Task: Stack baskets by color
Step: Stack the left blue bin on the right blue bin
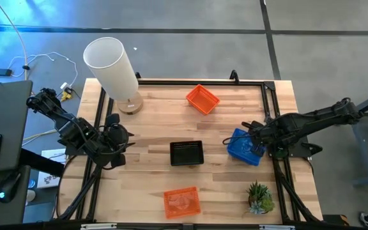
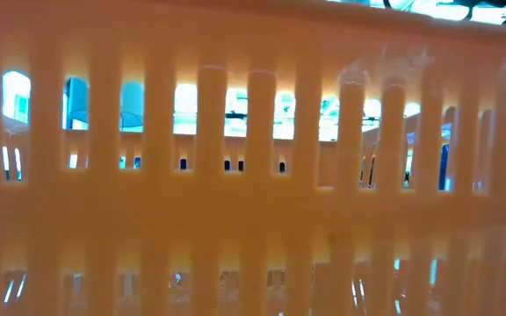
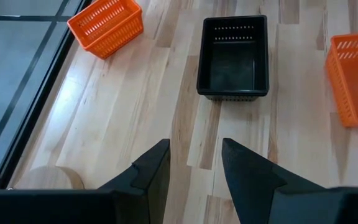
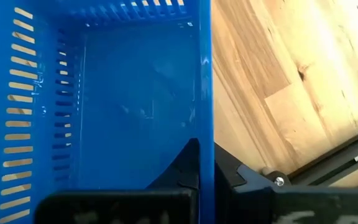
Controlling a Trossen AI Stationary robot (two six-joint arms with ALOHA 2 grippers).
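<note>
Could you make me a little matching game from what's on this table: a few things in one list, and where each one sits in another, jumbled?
Things:
1. black basket
2. blue basket
3. white cylinder
4. green plant

Places, seen from above:
A. far left corner of the table
B. near right corner of the table
C. middle of the table
D. right side, its wall pinched by the right gripper

Pairs: 1-C, 2-D, 3-A, 4-B
</note>
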